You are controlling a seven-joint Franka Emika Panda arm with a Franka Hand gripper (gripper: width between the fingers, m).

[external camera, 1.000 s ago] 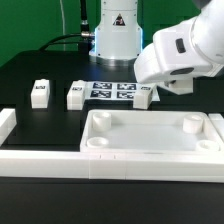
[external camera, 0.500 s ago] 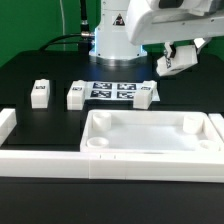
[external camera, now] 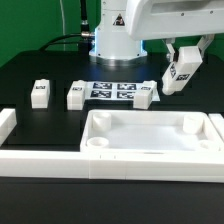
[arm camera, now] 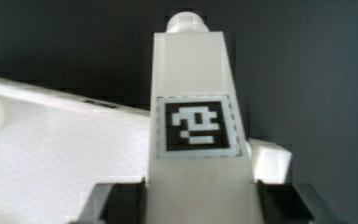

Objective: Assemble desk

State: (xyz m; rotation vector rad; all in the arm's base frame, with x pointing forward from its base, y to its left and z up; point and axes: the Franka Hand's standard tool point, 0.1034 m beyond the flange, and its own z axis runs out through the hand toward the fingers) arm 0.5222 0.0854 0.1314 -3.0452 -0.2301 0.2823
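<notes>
Compared with half a second ago, swung the leg (external camera: 179,76) from slanted sideways to almost upright. Clenched at its upper end by the gripper (external camera: 186,55). Long axis near vertical, free end pointing down, leaning slightly to the exterior view's left. Hanging in air beyond the tabletop (external camera: 150,135), at its far right corner.

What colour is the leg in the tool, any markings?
White leg, with a black-and-white square tag on one face. The wrist view shows it best.

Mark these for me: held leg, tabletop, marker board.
held leg (external camera: 181,74): exterior view, on its tagged face.
tabletop (external camera: 150,128): exterior view, on the bare inner floor.
marker board (external camera: 112,90): exterior view, on the middle tags.
</notes>
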